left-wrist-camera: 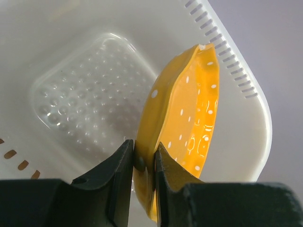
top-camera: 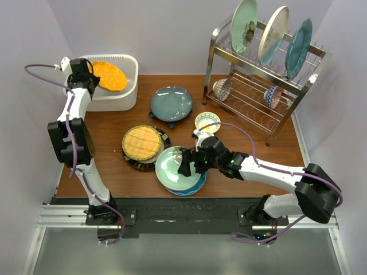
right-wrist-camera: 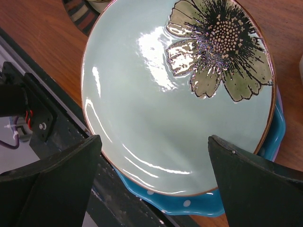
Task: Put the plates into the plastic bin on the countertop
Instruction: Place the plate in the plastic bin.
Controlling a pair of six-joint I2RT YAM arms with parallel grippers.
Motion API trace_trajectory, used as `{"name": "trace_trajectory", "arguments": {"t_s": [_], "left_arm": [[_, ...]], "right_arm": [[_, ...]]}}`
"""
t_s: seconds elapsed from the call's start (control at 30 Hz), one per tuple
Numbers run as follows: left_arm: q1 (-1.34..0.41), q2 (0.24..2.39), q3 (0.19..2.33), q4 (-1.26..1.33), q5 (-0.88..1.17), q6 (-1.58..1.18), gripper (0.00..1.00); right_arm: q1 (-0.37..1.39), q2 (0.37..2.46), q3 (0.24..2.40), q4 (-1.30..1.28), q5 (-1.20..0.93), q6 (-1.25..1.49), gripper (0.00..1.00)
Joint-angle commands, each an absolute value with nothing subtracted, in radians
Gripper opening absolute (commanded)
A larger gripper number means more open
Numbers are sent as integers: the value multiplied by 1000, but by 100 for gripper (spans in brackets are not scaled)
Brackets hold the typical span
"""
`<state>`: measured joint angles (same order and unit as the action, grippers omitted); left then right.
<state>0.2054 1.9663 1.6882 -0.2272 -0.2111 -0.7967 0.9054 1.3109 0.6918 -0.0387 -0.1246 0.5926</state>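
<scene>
The left gripper [left-wrist-camera: 144,158] pinches the rim of the orange plate [left-wrist-camera: 189,113], glossy, scalloped and flecked with white dots, holding it on edge over the white plastic bin [left-wrist-camera: 71,42]. The right gripper [right-wrist-camera: 154,144] hangs spread wide above the pale green floral plate [right-wrist-camera: 142,85], which lies on a blue dotted plate [right-wrist-camera: 189,208] near the front edge of the countertop [top-camera: 114,123].

My left arm [top-camera: 76,112] and right arm [top-camera: 269,172] are white tubes linked by chunky black joints. A purple cable [top-camera: 26,69] loops along each. Black bases [top-camera: 103,216] anchor them. My left pincer [left-wrist-camera: 143,147] and right pincer [right-wrist-camera: 151,142] have matte black, wedge-shaped fingers.
</scene>
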Motion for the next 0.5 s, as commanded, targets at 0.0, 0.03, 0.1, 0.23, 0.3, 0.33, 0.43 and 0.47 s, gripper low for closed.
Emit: {"name": "trace_trajectory", "arguments": {"t_s": [0.0,0.03,0.1,0.23,0.3,0.33,0.43,0.47], "left_arm": [[178,1960,1833,-97,-264,-746,0],[172,1970,1845,-104,-284,-718,0],[164,1997,1890,-138,-293,-697,0],[155,2055,1959,-198,-288,-675,0],[153,2084,1989,-225,-278,-666,0],[153,2091,2002,-233,-276,-666,0],[153,2114,2014,-248,-275,-660,0],[153,2118,2016,-255,-276,-658,0]], "right_arm": [[911,1318,736,-23,-137,577,99],[911,1319,738,-23,-137,575,99],[911,1322,738,-23,-138,577,99],[911,1325,739,-25,-137,575,99],[911,1327,739,-25,-135,575,99],[913,1328,738,-25,-137,577,99],[911,1330,738,-25,-137,575,99],[911,1330,738,-25,-137,577,99]]}}
